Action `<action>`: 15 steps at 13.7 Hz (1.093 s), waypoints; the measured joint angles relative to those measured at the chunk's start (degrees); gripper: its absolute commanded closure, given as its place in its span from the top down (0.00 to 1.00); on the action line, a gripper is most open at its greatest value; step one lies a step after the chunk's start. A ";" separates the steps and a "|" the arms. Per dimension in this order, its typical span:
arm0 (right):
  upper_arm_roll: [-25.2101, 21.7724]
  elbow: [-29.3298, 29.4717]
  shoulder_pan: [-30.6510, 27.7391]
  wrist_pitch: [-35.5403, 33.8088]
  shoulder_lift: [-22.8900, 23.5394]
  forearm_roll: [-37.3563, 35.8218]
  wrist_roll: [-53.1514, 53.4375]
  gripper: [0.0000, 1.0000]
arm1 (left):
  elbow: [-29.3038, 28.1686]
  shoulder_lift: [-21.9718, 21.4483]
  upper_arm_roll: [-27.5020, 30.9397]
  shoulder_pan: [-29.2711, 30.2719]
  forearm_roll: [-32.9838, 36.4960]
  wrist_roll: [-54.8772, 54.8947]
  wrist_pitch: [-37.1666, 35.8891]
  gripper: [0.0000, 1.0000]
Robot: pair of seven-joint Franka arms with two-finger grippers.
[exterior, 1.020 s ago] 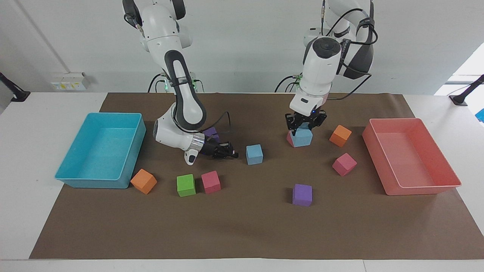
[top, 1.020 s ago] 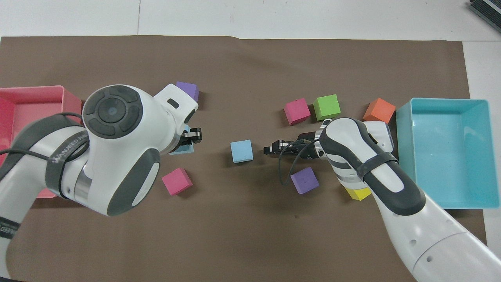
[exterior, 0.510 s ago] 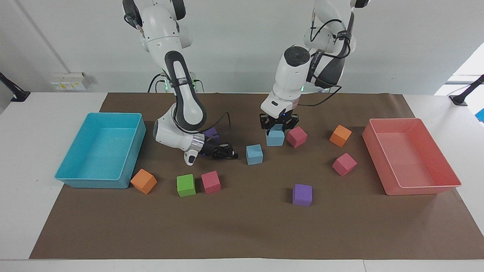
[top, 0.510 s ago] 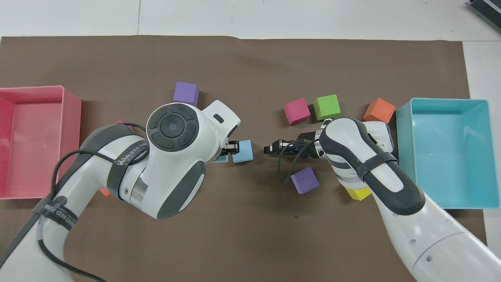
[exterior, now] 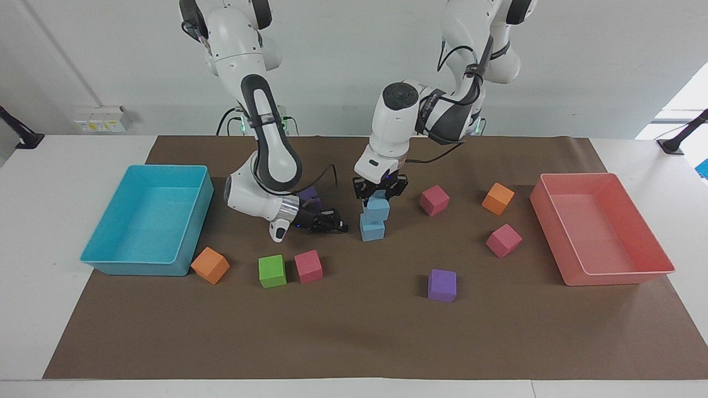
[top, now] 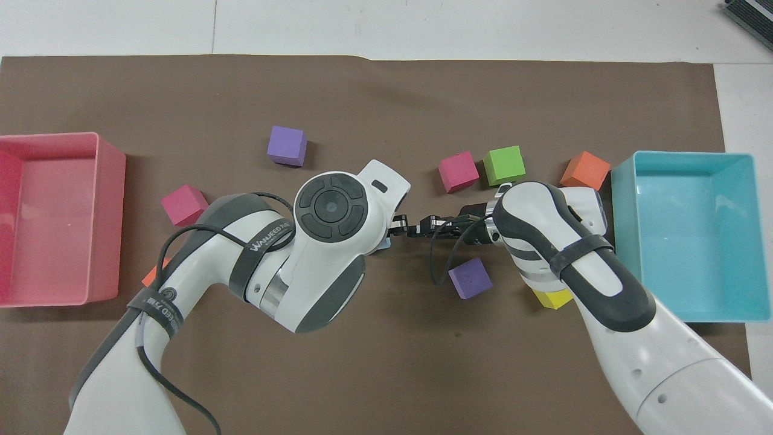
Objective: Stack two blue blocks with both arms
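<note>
The left pincer (exterior: 380,194) is clamped on the upper blue block (exterior: 378,209), which it has carried in the last second from beside a pink cube (exterior: 433,200) toward the middle of the mat and now holds over the lower blue block (exterior: 372,230). In the facing view the two overlap, the upper one a little askew toward the left arm's end; whether its weight already rests on the lower block is hard to say from here, since the overhead view has the left arm's wrist (top: 331,208) covering both blocks. The lower block has not shifted from its place on the tabletop, near the middle of the brown mat (exterior: 354,331). The right pincer (exterior: 338,225) lies low just beside the lower block, toward the right arm's end, fingertips shut on nothing and pointing at it, exactly where it was a second ago; that arm is waiting, perhaps as a stop against sliding. So the carry looks nearly done and the stack is nearly made: what seems left is to line up the upper block, make sure it rests on the other, let it go and lift clear without dragging it off. Around the pair, a purple cube (exterior: 442,285) lies farther from the robots, another pink cube (exterior: 308,266) and a green cube (exterior: 272,271) lie toward the cyan tray (exterior: 110,260), and the pink tray (exterior: 625,273) stands at the left arm's end.
</note>
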 measured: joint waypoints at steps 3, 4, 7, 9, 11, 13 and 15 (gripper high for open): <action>0.00 0.00 0.00 0.00 0.00 0.00 0.00 0.00 | 1.59 1.50 0.00 -0.63 0.02 -1.43 0.55 0.00; 0.00 0.00 0.00 0.00 0.00 0.00 0.00 0.00 | 1.85 1.75 0.02 -0.64 0.02 -1.54 0.56 0.00; 0.00 0.00 0.00 0.00 0.00 0.00 0.00 0.00 | 1.92 2.01 0.23 -0.63 0.02 -1.63 0.57 0.00; 0.00 0.00 0.00 0.00 0.00 0.00 0.00 0.00 | 1.86 2.30 0.22 -0.64 0.02 -1.64 0.57 0.00; 0.00 0.00 0.00 0.00 0.00 0.00 0.00 0.00 | 1.81 2.86 0.20 -0.64 0.08 -1.64 0.60 0.00; 0.00 0.00 0.00 0.00 0.00 0.00 0.00 0.00 | 1.58 3.39 0.27 -0.64 1.16 -1.64 0.85 0.00; 0.00 0.00 0.00 0.00 0.00 0.00 0.00 0.00 | 1.29 3.61 0.32 -0.64 2.17 -1.64 1.13 0.00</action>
